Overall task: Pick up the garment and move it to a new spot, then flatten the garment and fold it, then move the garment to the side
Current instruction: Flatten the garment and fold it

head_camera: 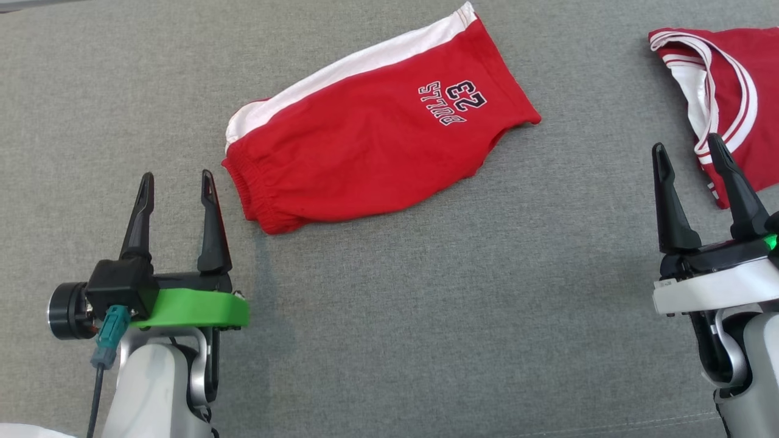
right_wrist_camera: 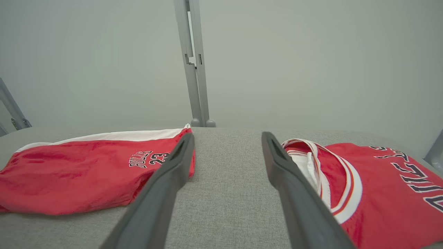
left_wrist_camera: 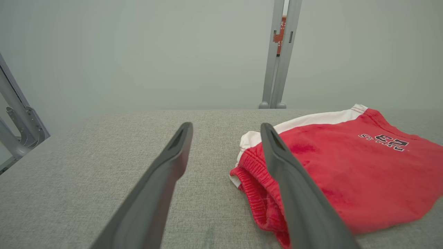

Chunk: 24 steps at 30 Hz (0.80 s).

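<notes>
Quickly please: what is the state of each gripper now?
Left gripper: open, holding nothing.
Right gripper: open, holding nothing.

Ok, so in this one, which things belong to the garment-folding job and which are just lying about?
Job in hand:
- red shorts, mid grey table, probably the garment
- left hand, open and empty, near the waistband
- right hand, open and empty

Lying about:
- red jersey at the right edge, though it could be the target instead
- grey metal post behind the table
</notes>
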Motion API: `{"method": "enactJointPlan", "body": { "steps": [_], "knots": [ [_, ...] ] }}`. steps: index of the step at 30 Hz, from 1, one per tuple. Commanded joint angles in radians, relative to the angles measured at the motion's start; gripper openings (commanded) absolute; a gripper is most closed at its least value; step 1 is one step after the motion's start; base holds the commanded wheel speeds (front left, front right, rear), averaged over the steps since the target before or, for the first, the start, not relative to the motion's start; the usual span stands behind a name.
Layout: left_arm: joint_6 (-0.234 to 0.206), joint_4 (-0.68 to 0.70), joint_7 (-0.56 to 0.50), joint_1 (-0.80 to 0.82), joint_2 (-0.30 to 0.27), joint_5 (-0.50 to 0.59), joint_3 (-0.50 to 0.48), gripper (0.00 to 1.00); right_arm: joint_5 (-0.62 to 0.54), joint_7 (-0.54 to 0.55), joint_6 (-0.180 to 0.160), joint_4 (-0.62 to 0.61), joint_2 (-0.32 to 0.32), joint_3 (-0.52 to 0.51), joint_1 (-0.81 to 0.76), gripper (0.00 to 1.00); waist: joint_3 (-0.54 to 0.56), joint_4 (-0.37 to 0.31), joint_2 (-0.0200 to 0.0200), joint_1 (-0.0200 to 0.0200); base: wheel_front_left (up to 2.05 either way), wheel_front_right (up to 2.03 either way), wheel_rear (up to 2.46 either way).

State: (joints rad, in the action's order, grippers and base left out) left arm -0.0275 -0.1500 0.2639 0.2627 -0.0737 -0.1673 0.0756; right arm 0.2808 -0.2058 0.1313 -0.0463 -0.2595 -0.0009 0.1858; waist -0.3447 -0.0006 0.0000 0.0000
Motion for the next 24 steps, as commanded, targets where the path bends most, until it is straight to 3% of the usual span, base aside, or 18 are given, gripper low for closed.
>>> {"method": "enactJointPlan", "body": {
  "steps": [1, 8, 13, 23, 24],
  "knots": [
    [0.002, 0.007, 0.000, 0.019, 0.002, 0.009, 0.004, 1.00, -0.005, 0.011, -0.001, -0.005, -0.011, -0.002, 0.017, 1.00, -0.016, 0.014, 0.0000, 0.0000, 0.00, 0.00, 0.00],
    [0.017, 0.040, 0.000, 0.094, 0.013, 0.014, 0.055, 1.00, -0.001, 0.085, -0.001, 0.067, -0.095, 0.048, 0.140, 1.00, -0.114, 0.099, 0.0000, 0.0000, 0.00, 0.00, 0.00],
    [0.013, 0.063, 0.000, 0.148, 0.020, 0.001, 0.097, 1.00, 0.027, 0.132, -0.001, 0.196, -0.146, 0.148, 0.283, 1.00, -0.186, 0.168, 0.0000, 0.0000, 0.00, 0.00, 0.00],
    [-0.019, 0.078, 0.000, 0.180, 0.022, -0.035, 0.149, 1.00, 0.140, 0.200, 0.000, 0.516, -0.160, 0.320, 0.448, 1.00, -0.212, 0.217, 0.0000, 0.0000, 0.00, 0.00, 0.00],
    [-0.021, 0.079, 0.000, 0.178, 0.022, -0.034, 0.149, 1.00, 0.159, 0.200, -0.001, 0.527, -0.156, 0.334, 0.445, 0.73, -0.209, 0.215, 0.0000, 0.0000, 0.00, 0.00, 0.00]
  ]
}}
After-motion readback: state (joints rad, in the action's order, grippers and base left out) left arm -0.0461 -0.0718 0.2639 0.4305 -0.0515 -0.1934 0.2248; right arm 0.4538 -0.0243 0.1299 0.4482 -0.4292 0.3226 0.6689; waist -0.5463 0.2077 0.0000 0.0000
